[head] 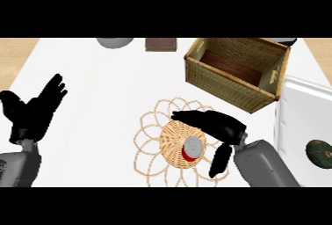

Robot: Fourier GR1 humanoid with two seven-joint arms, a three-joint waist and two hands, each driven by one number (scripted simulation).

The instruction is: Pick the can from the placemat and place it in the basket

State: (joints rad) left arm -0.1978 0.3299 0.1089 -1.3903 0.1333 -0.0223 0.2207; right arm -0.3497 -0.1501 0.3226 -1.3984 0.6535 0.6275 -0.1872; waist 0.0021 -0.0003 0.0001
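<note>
A red can (192, 147) with a grey lid stands on the woven wicker placemat (156, 136) near the counter's front. My right hand (217, 125) hovers just right of and over the can, fingers stretched left above it and thumb pointing down beside it; the fingers do not close round the can. The square wicker basket (236, 70) with a dark wooden floor stands at the back right, beyond the placemat. My left hand (35, 110) rests open at the left edge, fingers up.
A white tray (304, 123) fills the right edge, with a dark round object (319, 151) on it. A grey bowl (115, 42) and a brown box (160, 44) sit at the counter's back edge.
</note>
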